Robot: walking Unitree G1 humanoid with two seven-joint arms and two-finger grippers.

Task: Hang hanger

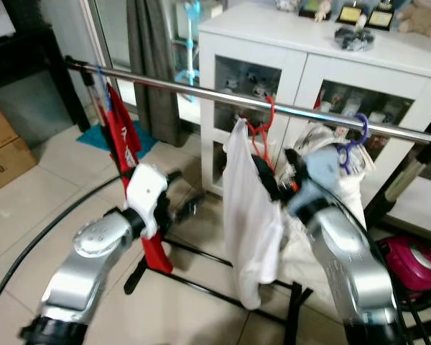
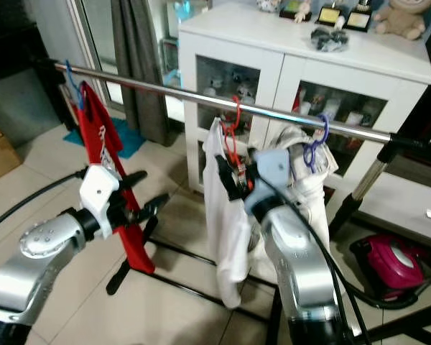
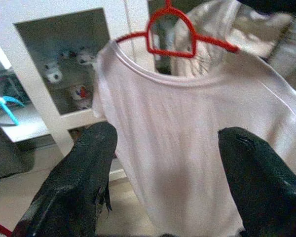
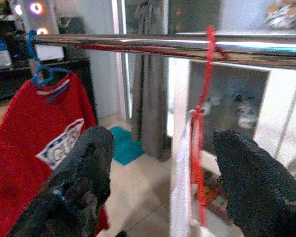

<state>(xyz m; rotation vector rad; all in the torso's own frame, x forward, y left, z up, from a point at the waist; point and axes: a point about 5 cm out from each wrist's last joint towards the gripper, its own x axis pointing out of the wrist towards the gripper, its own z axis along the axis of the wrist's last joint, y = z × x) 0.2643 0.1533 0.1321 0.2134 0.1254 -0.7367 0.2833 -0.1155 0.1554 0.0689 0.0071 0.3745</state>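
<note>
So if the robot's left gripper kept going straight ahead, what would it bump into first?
Most likely the white shirt on the red hanger: the open left gripper points right at its front, though how far off it hangs is unclear.

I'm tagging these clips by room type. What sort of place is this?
Probably a living area in a home, used for drying laundry: a metal clothes rail holds a white shirt and a red shirt, with a white display cabinet behind on a tiled floor.

White cabinet (image 1: 294, 50) with glass doors behind the rack. Plush toy (image 1: 421, 16) on its top, far corner. Grey curtain (image 1: 152, 65) beside it. Cardboard boxes (image 1: 3, 147) on the tiled floor (image 1: 50, 208). Magenta appliance (image 1: 411, 262) low, near the cabinet.
</note>
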